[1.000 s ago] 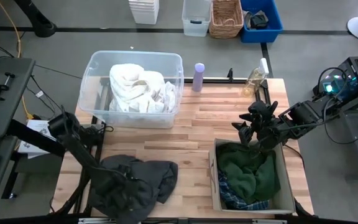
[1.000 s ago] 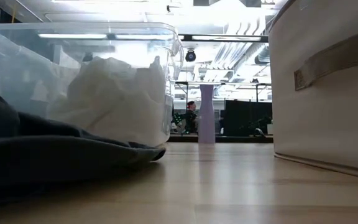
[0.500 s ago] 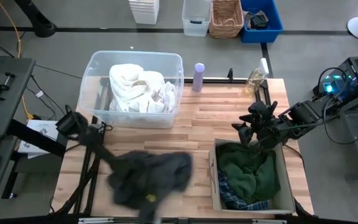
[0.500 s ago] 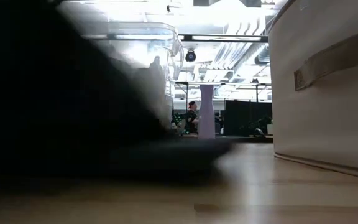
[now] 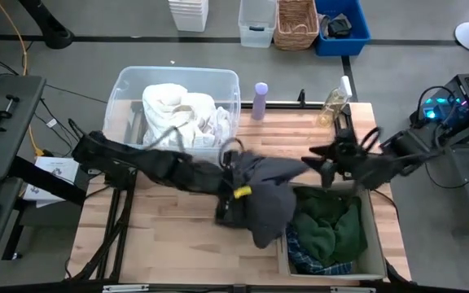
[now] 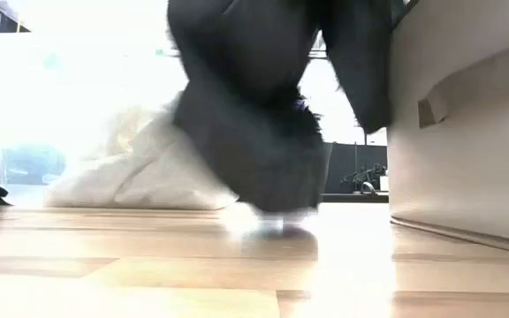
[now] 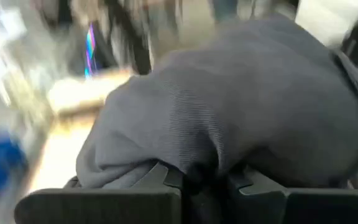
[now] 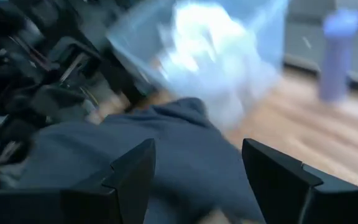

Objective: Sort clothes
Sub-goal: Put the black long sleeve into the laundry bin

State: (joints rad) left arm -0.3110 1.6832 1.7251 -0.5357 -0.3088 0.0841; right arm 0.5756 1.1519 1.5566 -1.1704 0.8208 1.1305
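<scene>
L gripper [image 5: 233, 181] pinches the dark grey garment [image 5: 265, 189] (lifted off the table [image 5: 169, 236]) beside the fabric bin [image 5: 373, 262]; R gripper [image 5: 322, 163], fingers spread, reaches toward it.

Wooden plank surface [image 5: 177, 244], seen from above. A clear plastic bin [image 5: 129, 89] holding white clothes [image 5: 186, 114] stands at its far left, and a fabric box [image 5: 373, 260] holding a dark green garment [image 5: 324, 228] and a plaid shirt [image 5: 308, 254] stands at its near right. A lilac bottle [image 5: 260, 100] and a clear bottle [image 5: 333, 106] stand along the far edge.
</scene>
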